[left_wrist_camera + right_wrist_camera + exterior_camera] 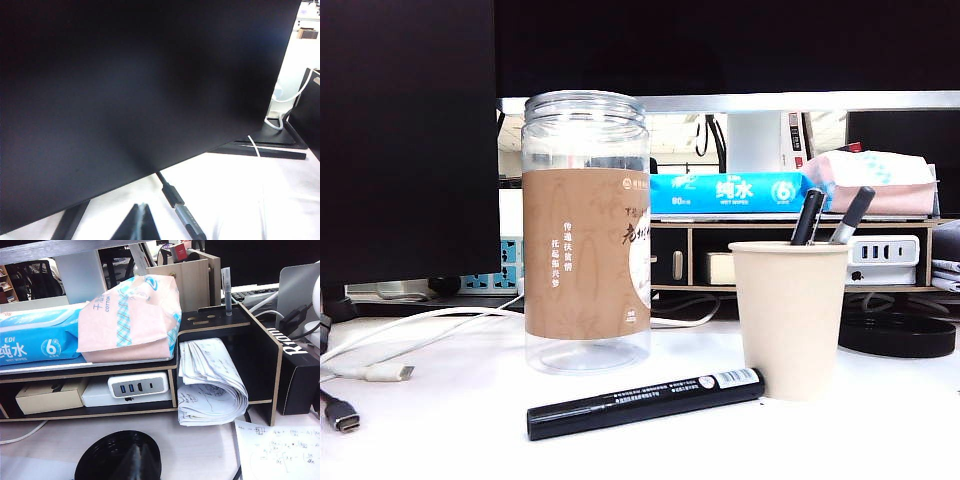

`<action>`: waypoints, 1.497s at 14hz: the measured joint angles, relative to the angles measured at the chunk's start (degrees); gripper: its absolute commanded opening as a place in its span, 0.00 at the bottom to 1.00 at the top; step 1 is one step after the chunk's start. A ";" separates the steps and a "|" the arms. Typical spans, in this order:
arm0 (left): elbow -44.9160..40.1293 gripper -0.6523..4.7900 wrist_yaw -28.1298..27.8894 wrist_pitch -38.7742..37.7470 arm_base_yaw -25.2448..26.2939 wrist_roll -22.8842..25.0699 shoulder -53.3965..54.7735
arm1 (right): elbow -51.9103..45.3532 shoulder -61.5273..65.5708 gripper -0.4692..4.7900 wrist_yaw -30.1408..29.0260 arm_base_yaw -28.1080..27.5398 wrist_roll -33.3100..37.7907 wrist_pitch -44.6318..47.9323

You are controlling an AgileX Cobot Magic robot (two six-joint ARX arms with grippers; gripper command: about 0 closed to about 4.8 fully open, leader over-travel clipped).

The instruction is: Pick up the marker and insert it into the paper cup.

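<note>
The all-black marker (pixel 645 402) lies flat on the white table in the exterior view, its barcode end just in front of the paper cup's base. The beige paper cup (pixel 790 320) stands upright right of centre, with two other markers (pixel 808 216) poking out of it. Neither gripper shows in the exterior view. In the left wrist view my left gripper (pixel 141 222) is shut and empty, facing a dark monitor. My right gripper (pixel 136 462) is shut and empty above a black round lid. Neither wrist view shows the marker or the cup.
A tall clear jar (pixel 586 230) with a brown label stands left of the cup. Cables (pixel 360 370) lie at the left edge. A black lid (pixel 897 335) sits right of the cup, before a wooden shelf (pixel 220 325). The monitor (pixel 125 100) has a cable plug (pixel 187 220) below it.
</note>
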 measured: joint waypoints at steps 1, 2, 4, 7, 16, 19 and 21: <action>0.00 0.11 0.00 0.00 0.00 0.00 0.00 | 0.00 0.00 0.11 0.00 0.00 0.02 -0.02; 0.00 0.11 -0.04 0.00 0.00 0.00 0.00 | 0.02 0.00 0.11 0.00 0.00 0.00 -0.11; 0.00 0.11 -1.38 1.40 0.00 0.00 0.00 | 0.00 0.00 0.11 0.00 0.00 0.00 -0.37; 0.00 0.11 0.74 3.56 0.00 -6.16 0.00 | 0.00 0.00 0.11 -1.14 0.04 0.50 -0.31; 0.00 0.11 9.75 4.20 0.00 -28.79 0.00 | 15.17 11.04 0.11 -8.28 0.11 7.96 -0.17; 0.11 0.11 11.39 4.17 0.00 -30.40 0.00 | 30.64 29.83 0.11 -15.93 0.17 2.51 -11.80; 0.13 0.11 15.45 4.35 0.00 -30.67 0.00 | 38.88 39.52 0.11 -22.62 0.22 -2.64 -15.89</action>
